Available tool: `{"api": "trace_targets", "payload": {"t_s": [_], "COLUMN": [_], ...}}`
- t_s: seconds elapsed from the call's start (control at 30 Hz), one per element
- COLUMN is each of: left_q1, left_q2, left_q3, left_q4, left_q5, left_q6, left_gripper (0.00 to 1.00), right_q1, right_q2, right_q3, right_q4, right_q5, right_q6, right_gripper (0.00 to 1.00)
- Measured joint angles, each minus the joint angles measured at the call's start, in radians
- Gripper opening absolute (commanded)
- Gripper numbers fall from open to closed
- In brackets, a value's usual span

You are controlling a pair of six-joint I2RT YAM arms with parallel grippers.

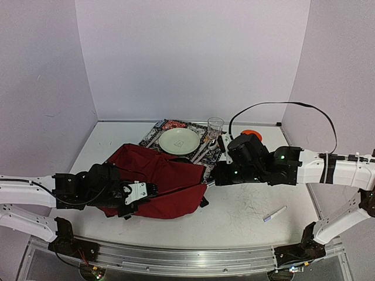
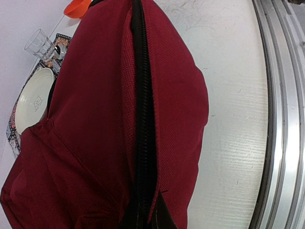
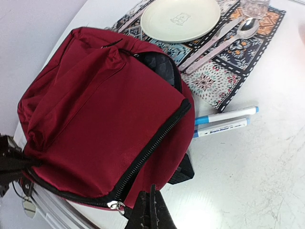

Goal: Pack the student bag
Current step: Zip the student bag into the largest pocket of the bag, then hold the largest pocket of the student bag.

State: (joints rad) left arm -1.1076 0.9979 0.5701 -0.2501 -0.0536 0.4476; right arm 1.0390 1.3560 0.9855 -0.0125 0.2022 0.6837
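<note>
Dark-red fabric of the student bag [image 1: 170,178] sits clamped in the left gripper [image 2: 147,217]; the right gripper [image 3: 152,195], closed tight, sits at its zipper edge, markers [image 3: 224,121] just beyond.

dark-red student bag [image 3: 95,109] with black zipper [image 3: 152,142], cream plate [image 3: 181,19] on a floral-patterned placemat [image 3: 214,81], blue-capped white markers [image 3: 226,115].

The student bag [image 3: 105,119] lies before the placemat [image 3: 209,81] that bears the plate [image 3: 181,19]
</note>
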Motion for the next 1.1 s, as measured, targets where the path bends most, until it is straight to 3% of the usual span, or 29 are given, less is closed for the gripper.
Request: {"api": "trace_targets", "payload": {"t_s": [0.07, 0.17, 0.3, 0.6, 0.83, 1.1], "left_q1": [0.0, 0.002, 0.002, 0.003, -0.009, -0.114], "left_q2": [-0.017, -0.038, -0.022, 0.055, 0.069, 0.239], "left_q3": [0.001, 0.005, 0.052, 0.136, 0.102, 0.1], "left_q4": [-0.042, -0.126, -0.183, -0.078, 0.139, 0.292], "left_q5": [-0.024, -0.059, -0.072, 0.011, 0.094, 0.053], "left_q6": [-0.002, -0.016, -0.063, -0.258, -0.396, -0.444], "left_gripper": [0.4, 0.56, 0.65, 0.77, 0.78, 0.78], "right_q1": [-0.001, -0.005, 0.012, 0.088, 0.101, 0.101], "right_q2": [0.007, 0.047, 0.156, 0.336, 0.358, 0.351], "right_q3": [0.006, 0.028, 0.101, 0.269, 0.289, 0.284], "right_q4": [0.0, 0.005, 0.034, 0.104, 0.119, 0.121], "right_q5": [-0.027, -0.054, -0.089, -0.2, -0.221, -0.213], "right_q6": [-0.02, -0.046, -0.061, -0.064, -0.054, -0.043], "right_gripper": [0.0, 0.0, 0.0, 0.0, 0.0, 0.0]}}
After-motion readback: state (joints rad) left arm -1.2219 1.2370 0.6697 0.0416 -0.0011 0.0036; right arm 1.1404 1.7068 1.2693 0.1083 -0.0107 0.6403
